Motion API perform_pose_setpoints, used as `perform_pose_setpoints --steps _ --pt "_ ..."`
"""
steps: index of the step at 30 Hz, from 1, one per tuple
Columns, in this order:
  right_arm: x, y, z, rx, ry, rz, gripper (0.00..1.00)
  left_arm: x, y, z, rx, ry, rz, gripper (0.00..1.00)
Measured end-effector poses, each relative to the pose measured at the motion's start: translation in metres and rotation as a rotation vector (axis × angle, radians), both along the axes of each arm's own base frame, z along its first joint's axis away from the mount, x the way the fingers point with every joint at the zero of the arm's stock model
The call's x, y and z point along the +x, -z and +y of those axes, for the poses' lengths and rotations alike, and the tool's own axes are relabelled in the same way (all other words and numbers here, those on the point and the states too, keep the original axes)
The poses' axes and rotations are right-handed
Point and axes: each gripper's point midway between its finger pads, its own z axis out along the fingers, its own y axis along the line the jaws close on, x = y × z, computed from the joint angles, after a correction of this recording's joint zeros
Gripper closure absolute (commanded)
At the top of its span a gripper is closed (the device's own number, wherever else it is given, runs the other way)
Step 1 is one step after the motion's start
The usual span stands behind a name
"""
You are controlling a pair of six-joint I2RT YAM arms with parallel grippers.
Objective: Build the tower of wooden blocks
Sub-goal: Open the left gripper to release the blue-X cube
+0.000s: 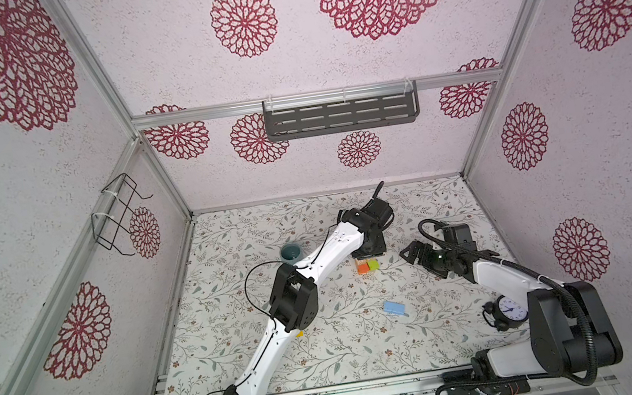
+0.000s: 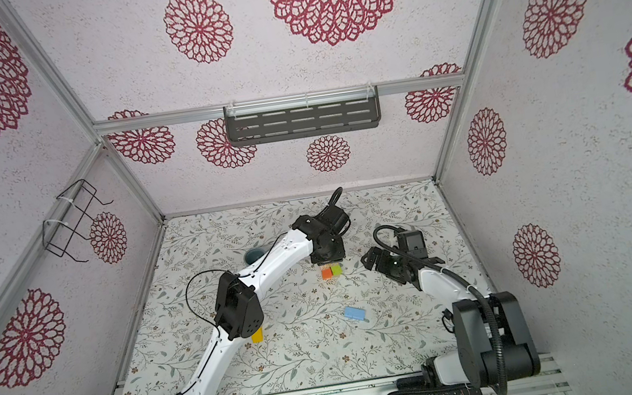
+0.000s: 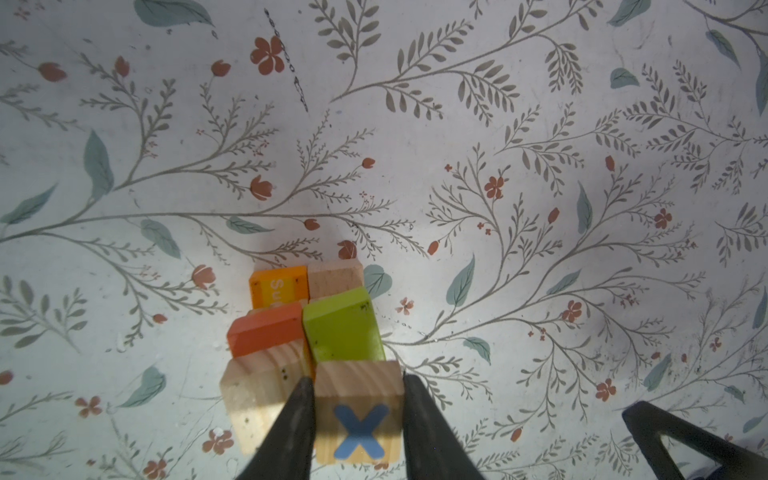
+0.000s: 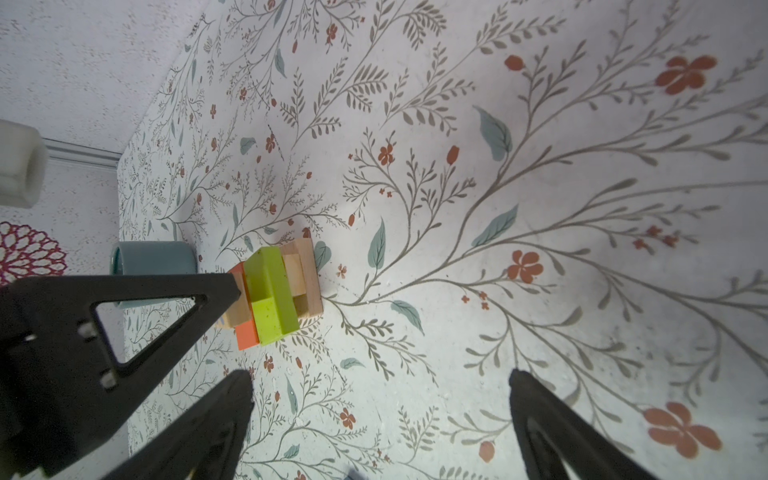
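The tower (image 1: 368, 266) (image 2: 331, 270) stands mid-table, orange-red and green faces showing. In the left wrist view it shows an orange-red block (image 3: 266, 332), a green block (image 3: 343, 332), an orange lettered block (image 3: 278, 286) and plain cubes (image 3: 259, 395). My left gripper (image 3: 358, 380) is letting go of a natural cube with a blue X (image 3: 359, 415), set against the green block. Right of the tower, my right gripper (image 4: 380, 376) (image 1: 412, 254) is open and empty. A blue block (image 1: 395, 308) and a yellow block (image 2: 257, 335) lie loose nearer the front.
A teal cup (image 1: 291, 251) (image 4: 153, 259) stands left of the tower, behind the left arm. Beside the right arm's base at the front right is a black alarm clock (image 1: 508, 311). The tip of a left finger (image 4: 124, 316) touches the tower's side.
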Motion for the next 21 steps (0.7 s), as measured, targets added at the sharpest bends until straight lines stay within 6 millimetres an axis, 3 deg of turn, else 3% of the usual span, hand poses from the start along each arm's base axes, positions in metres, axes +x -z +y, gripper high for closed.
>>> perform_pose_setpoints --steps 17,21 --pt "0.0 0.0 0.0 -0.004 -0.005 -0.002 0.01 0.003 -0.002 0.001 0.003 -0.005 -0.015 0.54" --pt "-0.001 0.0 -0.001 -0.016 -0.009 0.008 0.01 0.006 -0.014 0.004 0.004 -0.008 -0.045 0.5"
